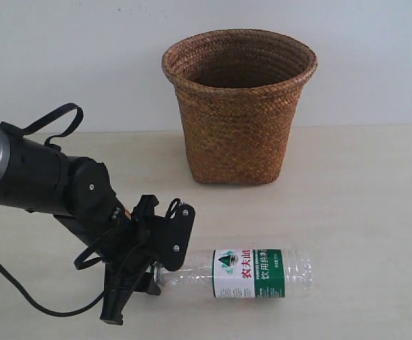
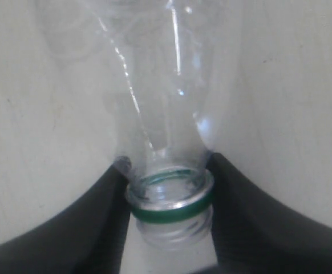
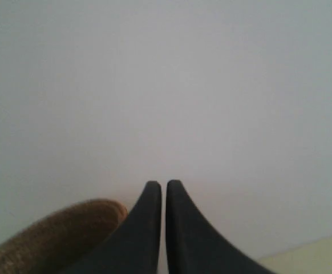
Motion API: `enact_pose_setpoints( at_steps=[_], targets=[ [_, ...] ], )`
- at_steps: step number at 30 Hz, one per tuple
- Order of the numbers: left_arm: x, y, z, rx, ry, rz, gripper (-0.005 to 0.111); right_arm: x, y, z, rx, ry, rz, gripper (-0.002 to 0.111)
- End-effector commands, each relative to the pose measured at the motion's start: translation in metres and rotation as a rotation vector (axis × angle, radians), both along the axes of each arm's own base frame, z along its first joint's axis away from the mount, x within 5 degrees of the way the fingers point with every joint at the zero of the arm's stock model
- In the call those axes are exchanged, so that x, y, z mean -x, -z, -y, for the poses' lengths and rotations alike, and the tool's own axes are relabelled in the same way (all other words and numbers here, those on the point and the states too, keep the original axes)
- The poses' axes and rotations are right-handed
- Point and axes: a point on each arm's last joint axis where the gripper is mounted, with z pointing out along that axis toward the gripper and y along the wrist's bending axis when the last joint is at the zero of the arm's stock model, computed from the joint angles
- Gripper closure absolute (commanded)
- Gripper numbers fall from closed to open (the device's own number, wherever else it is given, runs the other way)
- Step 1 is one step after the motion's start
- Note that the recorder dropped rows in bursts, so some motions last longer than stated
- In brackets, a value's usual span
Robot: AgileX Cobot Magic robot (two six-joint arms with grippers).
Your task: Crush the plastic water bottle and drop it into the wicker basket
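Observation:
The plastic water bottle (image 1: pixel 252 273) lies on its side on the table at the front, uncrushed, its white-and-green label facing up. Its neck points left into my left gripper (image 1: pixel 163 270), which is shut on it. In the left wrist view the black fingers (image 2: pixel 97 222) clamp the plastic water bottle (image 2: pixel 166 108) at its green collar ring, and the threaded mouth is bare with no cap on it. The wicker basket (image 1: pixel 239 113) stands upright behind the bottle. My right gripper (image 3: pixel 164 185) is shut on nothing, faces the wall, and does not show in the exterior view.
The beige table (image 1: pixel 362 198) runs back to a plain white wall. The rim of the wicker basket (image 3: pixel 46 240) shows beyond the right gripper's fingers at the lower left of the right wrist view. The left arm's black body and its cables (image 1: pixel 43 177) fill the front left.

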Motion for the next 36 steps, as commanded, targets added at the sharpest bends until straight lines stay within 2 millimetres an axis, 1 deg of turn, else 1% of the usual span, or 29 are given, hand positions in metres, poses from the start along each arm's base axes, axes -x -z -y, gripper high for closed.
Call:
enact_pose_setpoints(
  at_steps=[1, 4, 7, 10, 12, 15, 16, 21, 25, 29, 33, 36],
  targets=[
    [0.002, 0.002, 0.003, 0.002, 0.004, -0.011, 0.103, -0.042, 0.024, -0.004, 0.078, -0.023, -0.228, 0.108],
    [0.002, 0.002, 0.003, 0.002, 0.004, -0.011, 0.103, -0.062, 0.043, -0.004, 0.178, -0.031, -0.462, 0.108],
    [0.002, 0.002, 0.003, 0.002, 0.004, -0.011, 0.103, -0.079, 0.053, -0.003, 0.304, -0.061, -0.714, 0.108],
    [0.002, 0.002, 0.003, 0.002, 0.004, -0.011, 0.103, -0.092, 0.059, -0.003, 0.33, -0.089, -0.924, 0.108],
    [0.002, 0.002, 0.003, 0.002, 0.004, -0.011, 0.103, -0.098, 0.06, -0.004, 0.362, -0.117, -1.031, 0.108],
    [0.002, 0.002, 0.003, 0.002, 0.004, -0.011, 0.103, -0.106, 0.062, -0.015, 0.431, -0.193, -1.166, 0.108],
    [0.002, 0.002, 0.003, 0.002, 0.004, -0.011, 0.103, -0.108, 0.061, -0.023, 0.462, -0.231, -1.203, 0.108],
    [0.003, 0.003, 0.003, -0.002, 0.019, -0.01, 0.103, -0.109, 0.058, -0.061, 0.587, -0.408, -1.282, 0.108],
    [0.003, 0.003, 0.003, -0.002, 0.019, -0.01, 0.103, -0.098, 0.051, -0.096, 0.657, -0.581, -1.304, 0.108],
    [0.002, 0.002, 0.003, -0.001, 0.018, -0.007, 0.103, -0.086, 0.049, -0.127, 0.68, -0.737, -1.279, 0.108],
    [0.002, 0.002, 0.003, -0.001, 0.018, -0.006, 0.103, -0.075, 0.058, -0.155, 0.742, -0.82, -1.279, 0.108],
    [0.002, 0.002, 0.003, -0.001, 0.018, -0.006, 0.103, -0.077, 0.072, -0.168, 0.792, -0.836, -1.282, 0.108]
  ],
)
